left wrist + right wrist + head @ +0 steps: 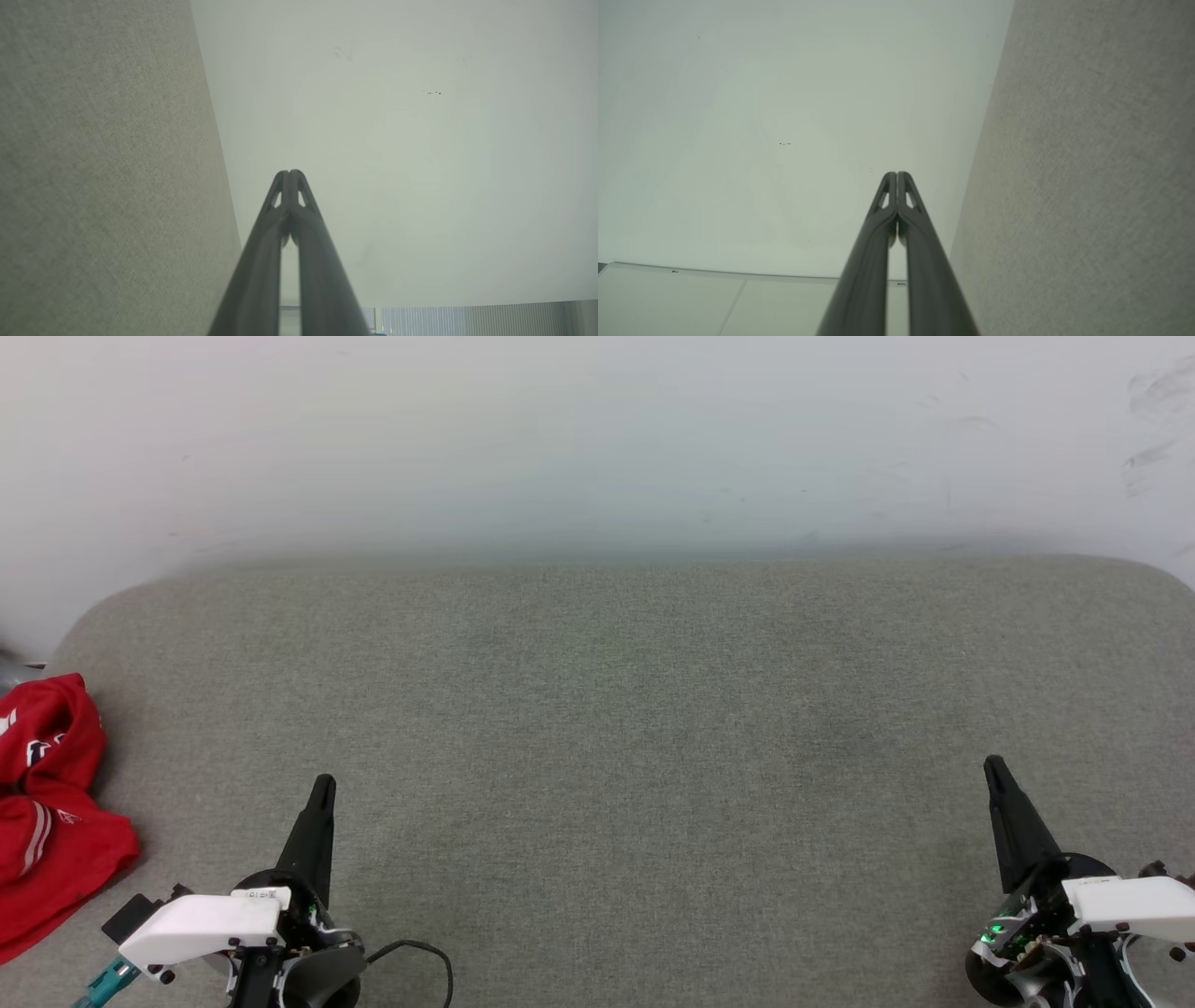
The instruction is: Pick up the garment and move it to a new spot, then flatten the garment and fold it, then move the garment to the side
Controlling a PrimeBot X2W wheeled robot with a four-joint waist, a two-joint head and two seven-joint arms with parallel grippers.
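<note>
At the far left edge of the wide grey cloth-covered table (597, 709), in the head view, lies the bright red garment (51, 821) of soft cloth, crumpled in a loose heap with white-and-red stripe trim and small white marks on its folds; a part of it is cut off by the border of the picture. The left claw (322, 789) is low on the left, above the table, to the right of the garment and apart from it, with nothing between its two long dark fingers. In the left wrist view this left claw (289, 173) has its fingertips pressed together, so it is fully narrow and empty. The right claw (994, 767) is low on the right side of the table, well apart from the garment. In the right wrist view the right claw (896, 173) also has its tips touching and it holds nothing. A thin black cable (425, 952) curls beside the left wrist. Behind the table stands a pale wall (597, 429).
</note>
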